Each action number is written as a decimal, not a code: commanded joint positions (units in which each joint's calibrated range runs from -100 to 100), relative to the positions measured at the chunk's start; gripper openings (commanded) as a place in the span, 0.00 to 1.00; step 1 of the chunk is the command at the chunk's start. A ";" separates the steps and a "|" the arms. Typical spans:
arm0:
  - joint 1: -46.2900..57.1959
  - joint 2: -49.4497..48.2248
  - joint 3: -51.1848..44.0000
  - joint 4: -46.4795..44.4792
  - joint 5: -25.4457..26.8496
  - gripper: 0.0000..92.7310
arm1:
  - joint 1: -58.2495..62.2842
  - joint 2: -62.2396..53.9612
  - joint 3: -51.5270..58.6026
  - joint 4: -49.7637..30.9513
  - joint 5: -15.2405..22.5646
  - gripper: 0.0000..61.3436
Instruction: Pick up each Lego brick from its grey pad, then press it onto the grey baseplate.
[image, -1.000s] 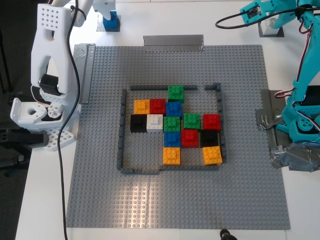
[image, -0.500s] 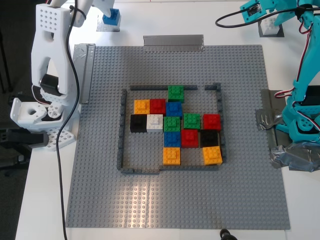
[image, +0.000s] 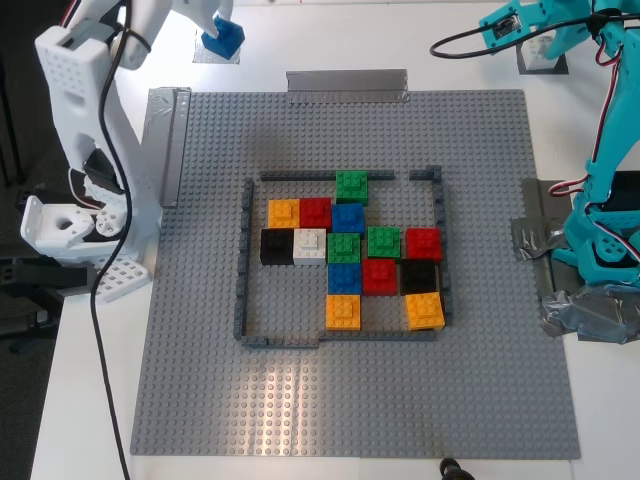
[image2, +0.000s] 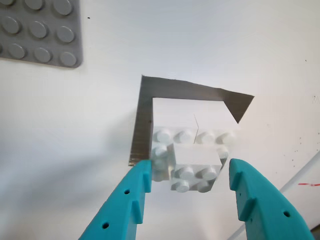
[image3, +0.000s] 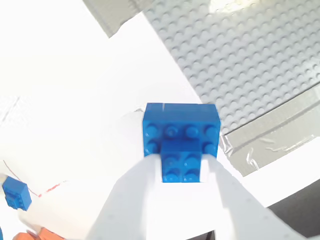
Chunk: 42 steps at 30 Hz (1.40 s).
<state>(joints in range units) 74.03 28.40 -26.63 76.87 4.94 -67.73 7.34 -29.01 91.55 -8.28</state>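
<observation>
Second gripper (image3: 182, 175), white, closed on the blue brick (image3: 181, 142): fingers (image3: 135, 192) pressed against both sides of a small blue piece under the wider blue block. In the exterior view the blue brick (image: 222, 38) held near the top edge, left of middle, tilted, one corner down, above a grey pad (image: 205, 55) and apart from the grey baseplate (image: 480, 380). In the second wrist view studs turned toward the camera, the row of four studs running across the line of the fingers. Another small blue brick (image3: 16, 194) seen at the edge of that view.

First gripper (image2: 190, 180), teal, open wide, holding nothing. White brick (image2: 192, 155) lying between the fingertips but not touched, on its grey pad (image2: 150, 105), studs up, long row across the gap. In the exterior view only partly visible behind the teal arm (image: 545, 30).

No writing readable on any brick.
</observation>
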 joint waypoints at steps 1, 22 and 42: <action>0.73 -0.59 -2.67 -0.79 0.17 0.19 | 3.42 -14.21 7.39 0.15 -2.00 0.00; 0.22 -1.36 -5.47 -0.22 0.21 0.19 | 33.45 -33.78 44.86 -7.91 -6.30 0.00; 0.07 -0.51 -4.74 -0.14 0.21 0.14 | 40.63 -29.57 57.59 -24.34 -7.42 0.00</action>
<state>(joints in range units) 74.03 28.57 -29.56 76.43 4.94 -28.00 -21.85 28.05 69.59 -15.76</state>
